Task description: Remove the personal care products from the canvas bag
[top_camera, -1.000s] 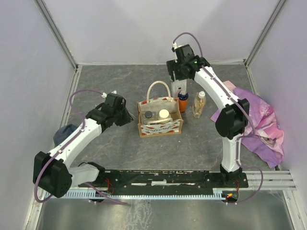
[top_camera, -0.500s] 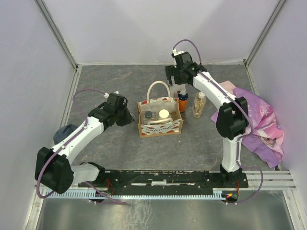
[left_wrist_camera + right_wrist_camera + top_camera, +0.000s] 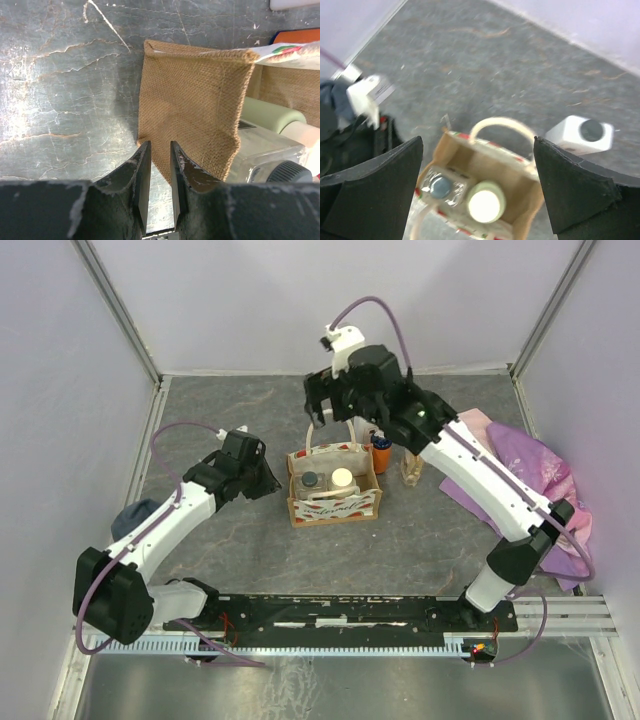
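This is a robotics lab test cell, not a lived-in room: plain pale lavender panels (image 3: 300, 300) wall in a grey, stone-patterned table (image 3: 240, 540) on three sides, with bare metal posts (image 3: 118, 310) in the far corners. Along the table's near edge, a slotted aluminium rail (image 3: 560, 615) and a black mounting plate (image 3: 350, 610) carry two white-and-black robot arms, left arm (image 3: 160, 530) and right arm (image 3: 480, 480), with loose purple cables (image 3: 165, 435).

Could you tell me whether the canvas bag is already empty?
No, the right wrist view shows a dark-capped bottle and a cream-capped jar sitting inside the bag.
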Controlling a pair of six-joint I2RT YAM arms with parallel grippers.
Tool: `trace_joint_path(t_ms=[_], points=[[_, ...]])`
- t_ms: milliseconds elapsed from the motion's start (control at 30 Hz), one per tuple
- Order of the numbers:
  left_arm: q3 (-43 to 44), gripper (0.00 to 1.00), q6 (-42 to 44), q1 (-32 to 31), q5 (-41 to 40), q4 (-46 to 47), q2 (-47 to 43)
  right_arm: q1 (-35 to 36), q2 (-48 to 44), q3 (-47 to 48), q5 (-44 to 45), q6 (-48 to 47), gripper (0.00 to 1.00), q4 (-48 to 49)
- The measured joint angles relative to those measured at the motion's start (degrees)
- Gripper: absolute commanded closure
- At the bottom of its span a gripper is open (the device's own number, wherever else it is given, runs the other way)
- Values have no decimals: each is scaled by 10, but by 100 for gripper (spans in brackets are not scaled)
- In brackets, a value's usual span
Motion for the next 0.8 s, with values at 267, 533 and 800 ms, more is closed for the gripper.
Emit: trace_joint_path(t_ms=[267, 533, 800], points=[[5, 71, 1, 0, 4, 10, 2, 55, 51, -68, -26, 48, 3, -24], [5, 71, 1, 0, 4, 10, 2, 94, 101, -130, -37, 84, 4, -41], [5, 71, 2, 0, 4, 12, 2, 121, 101, -145, -10, 123, 8, -47]])
